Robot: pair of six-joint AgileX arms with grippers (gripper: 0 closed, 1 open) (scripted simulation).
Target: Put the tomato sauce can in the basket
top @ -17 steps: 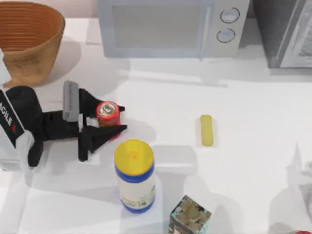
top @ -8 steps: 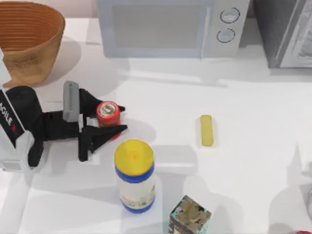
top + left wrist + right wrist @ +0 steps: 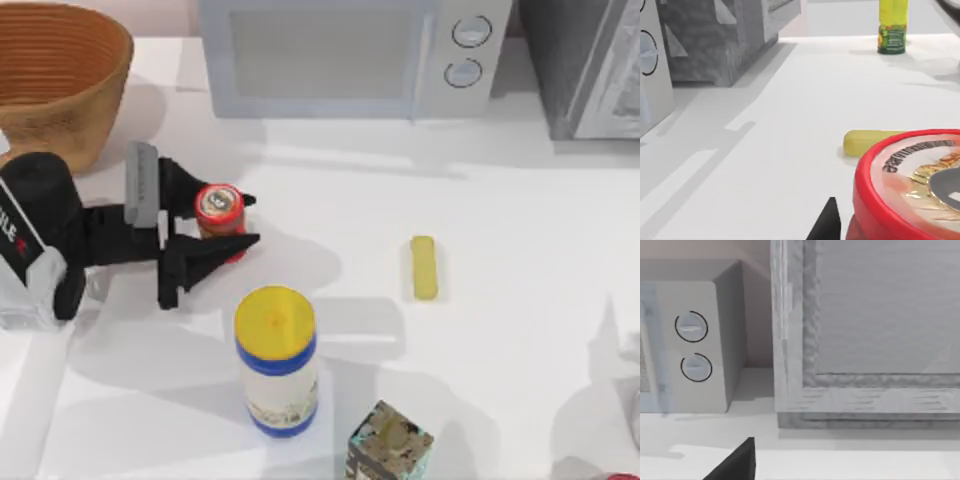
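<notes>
Our left hand (image 3: pixel 228 223) grips tomato sauce can (image 3: pixel 219 203), seemingly just off surface; carry to basket (image 3: pixel 60 70) remains

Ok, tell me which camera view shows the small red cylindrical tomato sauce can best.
The top view: the small red cylindrical tomato sauce can appears whole between the left gripper fingers, near the white bottle with yellow cap. The left wrist view shows its red rim and label top close up, cut off at the edge. The right wrist view faces the microwave.
</notes>
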